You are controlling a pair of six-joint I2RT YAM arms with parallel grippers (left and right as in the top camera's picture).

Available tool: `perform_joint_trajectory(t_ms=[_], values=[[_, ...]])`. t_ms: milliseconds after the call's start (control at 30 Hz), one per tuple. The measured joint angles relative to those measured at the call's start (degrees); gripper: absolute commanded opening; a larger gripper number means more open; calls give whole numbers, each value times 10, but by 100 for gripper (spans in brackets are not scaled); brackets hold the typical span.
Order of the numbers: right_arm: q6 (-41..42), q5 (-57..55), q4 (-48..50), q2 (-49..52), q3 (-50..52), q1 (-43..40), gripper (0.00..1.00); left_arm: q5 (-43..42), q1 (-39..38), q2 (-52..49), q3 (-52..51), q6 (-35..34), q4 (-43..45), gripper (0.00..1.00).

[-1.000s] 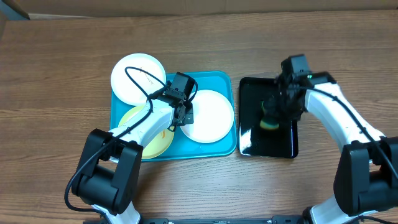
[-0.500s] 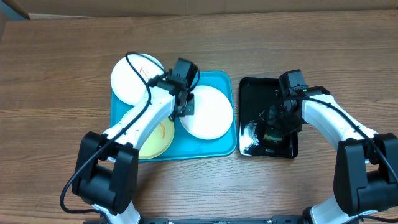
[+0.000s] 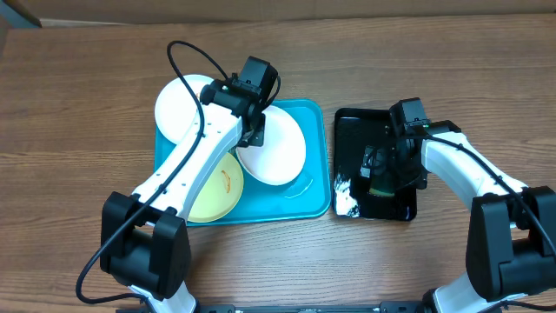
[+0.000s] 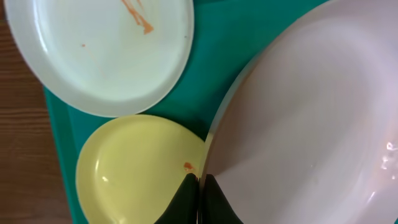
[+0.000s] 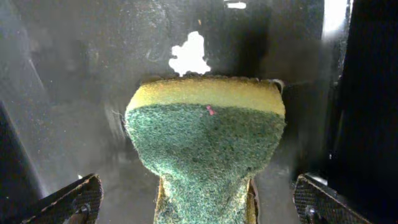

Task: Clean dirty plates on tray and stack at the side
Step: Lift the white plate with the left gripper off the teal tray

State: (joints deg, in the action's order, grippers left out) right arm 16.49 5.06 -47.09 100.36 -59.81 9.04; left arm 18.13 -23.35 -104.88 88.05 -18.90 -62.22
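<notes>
While the left pincer (image 4: 199,188) is clamped narrow on the rim of a round white shallow plate (image 4: 311,118), that plate is held tilted over the big turquoise-blue rectangular plastic tray (image 3: 306,198). Its edge is seen overlapping the pale yellow-green round plate (image 4: 134,171) that's lying flat in the tray. A tiny brown-orange speck can be made out on the yellow-green one, right by the fingertips. A second round white plate (image 3: 181,109), marked with an orange smear, is parked at the tray's far-left corner, hanging partly over the rim above the brown wooden surface (image 3: 78,217). Over on the smaller glossy black tray (image 3: 349,139), the right pincer (image 5: 196,190) is spread wide. A green-and-yellow scrubbing sponge (image 5: 205,137) is seen between its fingers, with gaps showing on both sides. A white blotch (image 3: 341,189) is spotted near the black tray's front-left corner.
</notes>
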Motion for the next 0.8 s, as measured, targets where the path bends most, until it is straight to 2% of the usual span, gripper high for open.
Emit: perform_joint_trajectory(t_ms=[367, 533, 800], values=[[0, 0, 0, 0, 0, 0, 100, 89, -19, 97, 1, 1, -19, 4], [0, 0, 1, 0, 0, 0, 100, 165, -74, 137, 4, 1, -20, 4], [0, 0, 3, 0, 0, 0, 100, 304, -163, 137, 5, 1, -28, 4]])
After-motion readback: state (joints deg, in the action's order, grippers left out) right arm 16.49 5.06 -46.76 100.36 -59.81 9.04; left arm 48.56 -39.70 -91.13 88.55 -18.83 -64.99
